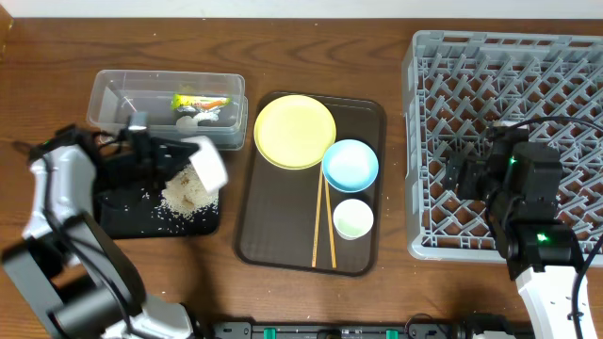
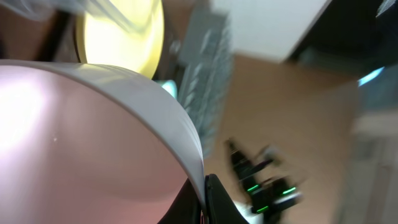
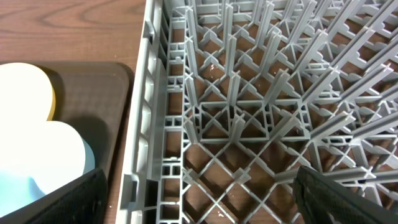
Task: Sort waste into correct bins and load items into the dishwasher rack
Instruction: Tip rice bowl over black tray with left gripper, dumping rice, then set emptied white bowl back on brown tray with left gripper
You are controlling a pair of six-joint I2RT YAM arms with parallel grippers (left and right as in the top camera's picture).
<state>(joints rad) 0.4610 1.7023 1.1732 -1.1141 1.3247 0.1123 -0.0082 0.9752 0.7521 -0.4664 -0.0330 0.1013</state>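
My left gripper (image 1: 184,155) is shut on the rim of the white bowl (image 1: 209,162) and holds it tipped on its side over the black tray (image 1: 127,217), where a heap of rice grains (image 1: 184,193) lies. In the left wrist view the bowl (image 2: 93,137) fills the lower left of the frame and the jaws (image 2: 204,199) pinch its edge. The clear tub (image 1: 113,94) holds the green-and-orange wrapper (image 1: 200,102) and the white paper scrap (image 1: 193,120). My right gripper (image 1: 462,176) is open and empty above the left part of the grey rack (image 1: 509,56), which also shows in the right wrist view (image 3: 249,112).
The brown serving tray (image 1: 283,217) carries the yellow plate (image 1: 295,131), light blue bowl (image 1: 350,164), small pale cup (image 1: 353,218) and chopsticks (image 1: 322,221). The rack's left wall (image 3: 146,124) stands beside the tray (image 3: 93,106).
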